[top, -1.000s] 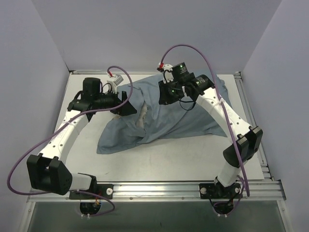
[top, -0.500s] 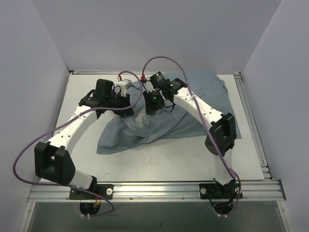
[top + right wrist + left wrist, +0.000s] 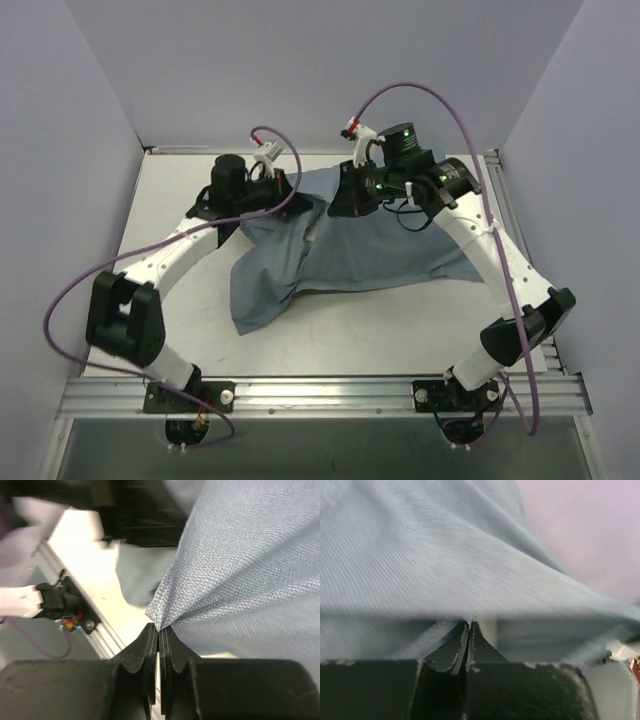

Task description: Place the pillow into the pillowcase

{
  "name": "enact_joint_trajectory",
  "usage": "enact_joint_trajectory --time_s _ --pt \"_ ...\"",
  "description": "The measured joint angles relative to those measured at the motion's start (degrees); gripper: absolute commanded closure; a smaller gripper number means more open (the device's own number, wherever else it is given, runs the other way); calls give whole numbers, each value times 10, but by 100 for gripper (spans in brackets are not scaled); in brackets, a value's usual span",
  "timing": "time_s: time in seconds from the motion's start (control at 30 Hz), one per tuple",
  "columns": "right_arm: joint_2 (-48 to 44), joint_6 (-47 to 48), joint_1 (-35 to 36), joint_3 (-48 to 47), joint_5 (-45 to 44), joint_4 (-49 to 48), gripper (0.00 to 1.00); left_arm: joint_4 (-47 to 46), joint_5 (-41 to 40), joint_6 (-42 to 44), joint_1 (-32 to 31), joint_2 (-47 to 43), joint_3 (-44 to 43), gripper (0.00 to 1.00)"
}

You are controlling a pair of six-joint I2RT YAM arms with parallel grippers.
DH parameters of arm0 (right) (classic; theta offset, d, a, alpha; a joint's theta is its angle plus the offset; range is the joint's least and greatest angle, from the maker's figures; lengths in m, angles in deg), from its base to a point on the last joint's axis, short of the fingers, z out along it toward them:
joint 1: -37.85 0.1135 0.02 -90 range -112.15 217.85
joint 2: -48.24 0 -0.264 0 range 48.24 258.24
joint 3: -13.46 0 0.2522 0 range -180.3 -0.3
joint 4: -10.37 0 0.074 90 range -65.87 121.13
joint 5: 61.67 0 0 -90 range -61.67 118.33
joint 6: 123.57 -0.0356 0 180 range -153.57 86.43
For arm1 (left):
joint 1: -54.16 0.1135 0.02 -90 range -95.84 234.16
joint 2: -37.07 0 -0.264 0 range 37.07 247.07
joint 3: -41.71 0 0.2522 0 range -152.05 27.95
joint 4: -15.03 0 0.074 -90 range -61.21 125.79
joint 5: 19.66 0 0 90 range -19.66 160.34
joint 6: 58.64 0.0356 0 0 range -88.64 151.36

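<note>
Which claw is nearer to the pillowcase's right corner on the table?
Right. The right claw pinches the pillowcase beyond and left of that corner; the left claw pinches it farther left again.

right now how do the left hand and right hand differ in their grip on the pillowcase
The left hand pinches the pillowcase at its far left end; the right hand pinches it further right, short of the far edge. At the left hand the fabric spreads as a broad sheet; at the right hand it gathers into a puckered point. Both are shut on it.
</note>
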Motion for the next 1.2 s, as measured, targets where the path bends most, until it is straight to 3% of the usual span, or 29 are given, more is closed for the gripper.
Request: enact_joint_trajectory --time_s 0.17,0.2,0.27,0.3,0.33,0.4,0.53,0.7,0.83,0.87,0.93,0.97,1.0,1.07,1.2 --pt "-52 -9 -2 23 26 3 100 -156 -19 -67 -40 135 -15 100" --pt "-50 -13 -3 28 27 2 100 -172 -22 -74 -46 158 -14 96" --pt "-41 -22 -7 36 29 3 100 -192 -27 -78 -57 185 -11 76" --pt "-35 -29 -8 38 31 3 100 -199 -30 -80 -60 188 -6 50" --pt "-27 -35 -9 39 32 3 100 -208 -28 -78 -61 185 1 34" --pt "-10 -52 -10 39 37 -5 100 -217 -6 -81 -52 155 25 13" --pt "40 -88 -10 30 54 -42 100 -119 41 -45 15 26 48 5" --pt "155 -130 -10 -52 54 -89 100 77 83 76 162 -176 21 2" --pt "258 -143 -7 -157 32 -132 100 231 76 200 202 -240 -10 3" --pt "278 -142 -6 -177 18 -149 94 266 68 233 201 -246 -10 3" --pt "304 -136 -6 -206 -5 -182 67 324 44 291 198 -249 5 3" --pt "314 -125 -5 -222 -14 -186 39 349 26 317 198 -248 18 3" --pt "320 -116 -5 -236 -19 -188 28 373 5 343 198 -243 36 3" --pt "307 -71 -8 -234 -24 -188 17 407 -32 382 198 -227 68 3" --pt "165 32 -31 -67 -46 -151 14 446 -82 442 211 -188 95 3"
